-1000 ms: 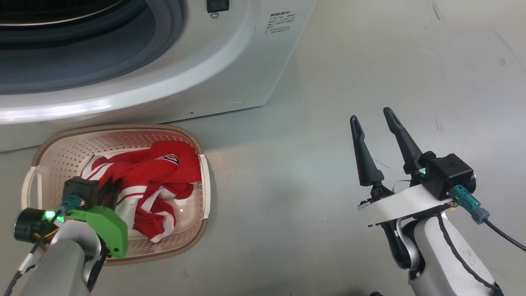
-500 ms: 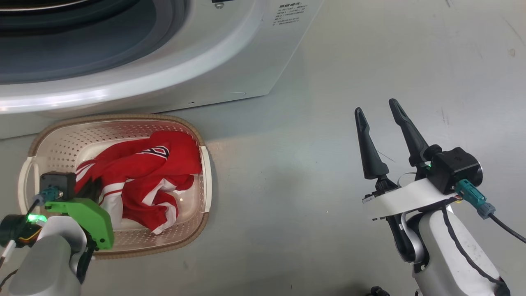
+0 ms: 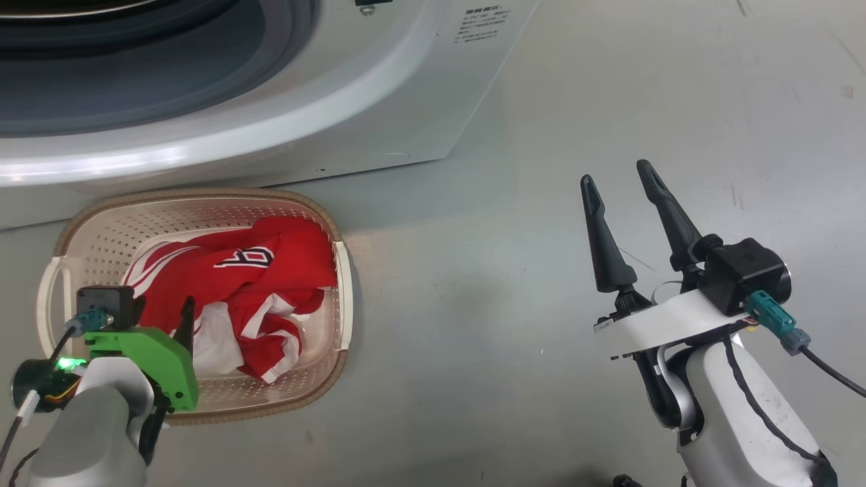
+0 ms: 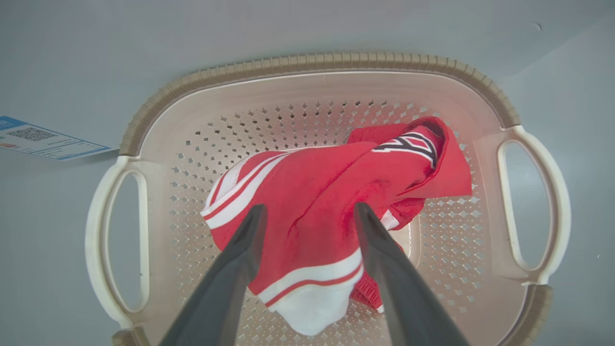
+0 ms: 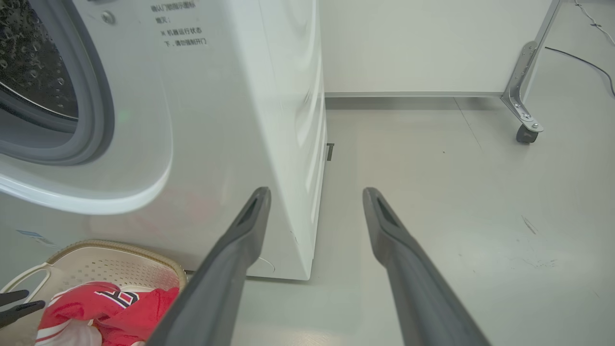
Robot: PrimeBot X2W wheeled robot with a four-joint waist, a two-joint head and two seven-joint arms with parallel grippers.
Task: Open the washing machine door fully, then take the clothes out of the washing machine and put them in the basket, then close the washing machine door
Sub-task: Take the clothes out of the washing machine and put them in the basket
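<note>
Since a second ago the left gripper [image 4: 310, 208] has sprung open; clothes [image 4: 307, 259] lie loose just beneath its fingers in the basket [image 4: 307, 65] (washer [image 3: 379, 101] beyond), while the right gripper [image 3: 613, 172] hangs open, well aside over floor [image 3: 507, 304].

Left forearm [image 3: 95, 433] & right forearm [image 3: 717, 406] pale grey; left gripper [image 4: 307, 211] & right gripper [image 3: 614, 172] each w/ two long dark tapered fingers; left wrist: green plastic bracket [image 3: 155, 358], lit green LED [image 3: 65, 364]; right wrist: white collar [image 3: 666, 325], black camera block [image 3: 741, 274], teal connector [image 3: 771, 321], black cable [image 3: 829, 385].
</note>
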